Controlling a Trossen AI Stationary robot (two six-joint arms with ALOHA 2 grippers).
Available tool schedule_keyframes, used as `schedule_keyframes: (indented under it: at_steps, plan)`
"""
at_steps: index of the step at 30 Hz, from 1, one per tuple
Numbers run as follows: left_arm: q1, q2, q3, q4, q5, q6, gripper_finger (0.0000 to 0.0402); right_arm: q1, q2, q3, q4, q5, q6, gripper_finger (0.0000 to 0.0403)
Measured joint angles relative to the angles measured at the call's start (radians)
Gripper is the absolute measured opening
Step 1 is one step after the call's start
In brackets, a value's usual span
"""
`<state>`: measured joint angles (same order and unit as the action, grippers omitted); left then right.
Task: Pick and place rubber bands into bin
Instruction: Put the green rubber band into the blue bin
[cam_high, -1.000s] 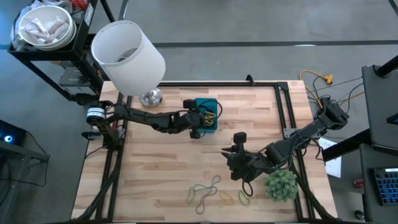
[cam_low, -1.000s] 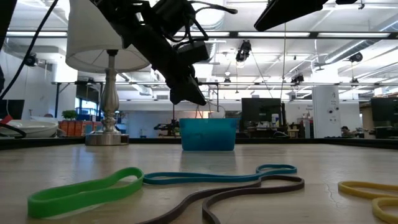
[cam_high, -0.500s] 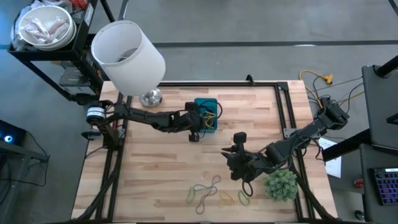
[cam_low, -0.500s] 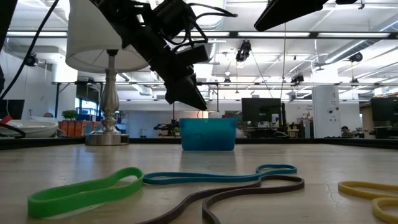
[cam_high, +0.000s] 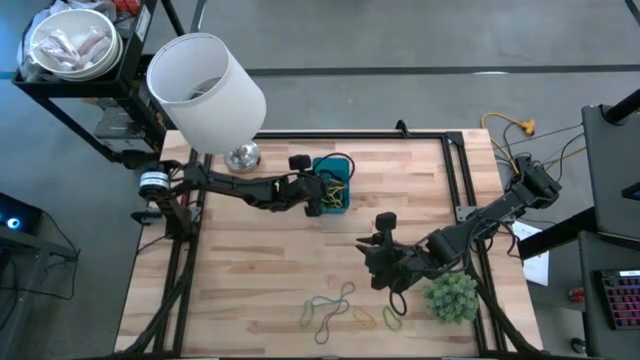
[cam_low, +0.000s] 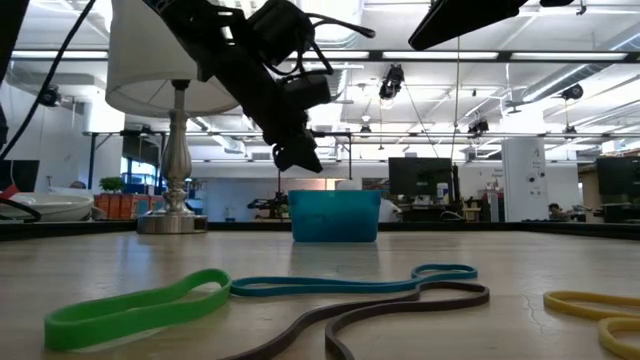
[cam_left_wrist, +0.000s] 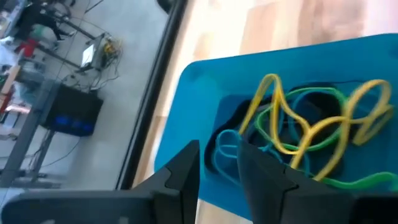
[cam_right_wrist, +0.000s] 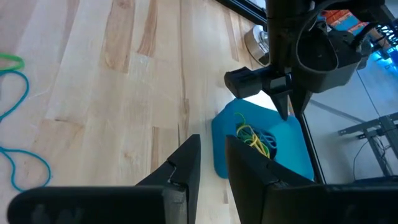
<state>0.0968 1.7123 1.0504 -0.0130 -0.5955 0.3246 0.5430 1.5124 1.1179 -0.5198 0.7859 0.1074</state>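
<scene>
The blue bin (cam_high: 337, 187) stands at the table's far middle and holds yellow, green and teal rubber bands (cam_left_wrist: 298, 124). My left gripper (cam_high: 318, 198) hangs just above the bin's left wall (cam_left_wrist: 186, 124), tilted well over. Its fingers are narrowly open, with nothing between them. More rubber bands (cam_high: 335, 308) lie flat on the wood near the near edge: green (cam_low: 140, 305), teal (cam_low: 350, 285), dark (cam_low: 400, 305) and yellow (cam_low: 590, 300). My right gripper (cam_high: 372, 262) waits above the table's right middle, narrowly open and empty.
A lamp with a large white shade (cam_high: 205, 90) and a metal base (cam_high: 241, 157) stands at the far left, close to the left arm. A fuzzy green ball (cam_high: 452, 296) sits beside the right arm. Black frame rails (cam_high: 462, 170) edge the table.
My left gripper has shifted a little toward the table's far edge, and its wrist has turned. In the low view its tip has stayed above the bin. The bands on the table and the right arm have stayed put.
</scene>
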Motion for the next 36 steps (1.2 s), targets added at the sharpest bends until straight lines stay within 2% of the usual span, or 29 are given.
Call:
schedule_keyframes:
  at_steps: [8,13,16,20,27,31,36]
  plan:
    - [-0.092,-0.067,-0.009,-0.102,0.125,0.005,0.0092,0.0,0.0,-0.017,0.002,-0.001,0.028,0.0068]
    - [-0.204,-0.149,-0.038,-0.213,0.194,-0.062,0.0092,0.0,0.0,-0.034,0.0,-0.007,0.073,0.0068]
    - [-0.287,-0.195,-0.062,-0.273,0.268,-0.116,0.0092,0.0,0.0,-0.038,0.001,-0.053,0.104,0.0068]
    - [-0.406,-0.239,-0.121,-0.273,0.347,-0.164,0.0092,-0.001,0.0,-0.042,0.03,-0.16,0.155,0.0068]
    - [-0.594,-0.253,-0.207,-0.223,0.356,-0.235,0.0092,0.0,0.047,-0.082,0.112,-0.463,0.214,0.0068]
    - [-0.662,-0.247,-0.232,-0.195,0.358,-0.29,0.0092,0.007,0.081,-0.086,0.109,-0.642,0.362,0.0068]
    - [-0.704,-0.247,-0.258,-0.138,0.357,-0.294,0.0092,0.058,0.135,-0.087,0.103,-0.767,0.516,0.0068]
